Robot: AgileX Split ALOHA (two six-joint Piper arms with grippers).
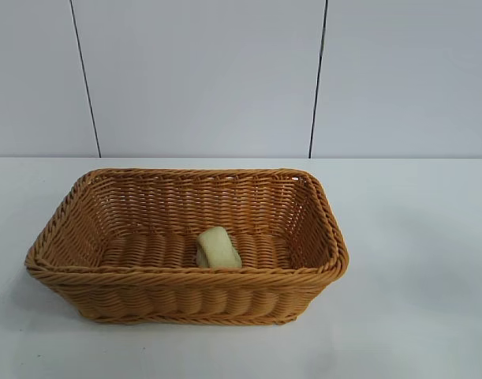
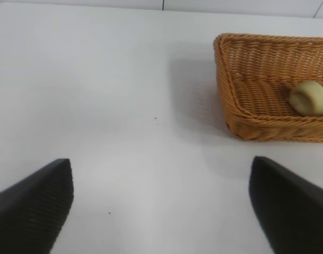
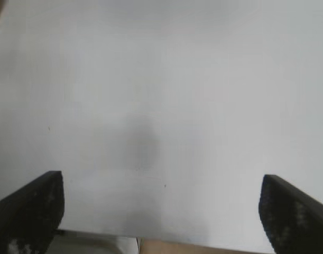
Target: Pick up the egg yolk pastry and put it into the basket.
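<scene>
A big orange-brown basket sits on a white table. It is woven, with a braided rim and sides that slope out. It stands a little toward the left side of the table, closer to the back edge than to the front edge. Inside the basket lies the egg yolk pastry, a small pale yellow lump. It rests on the basket's floor, near the front wall and about in the middle from side to side. Behind the table is a pale wall with two thin dark lines running up it.
</scene>
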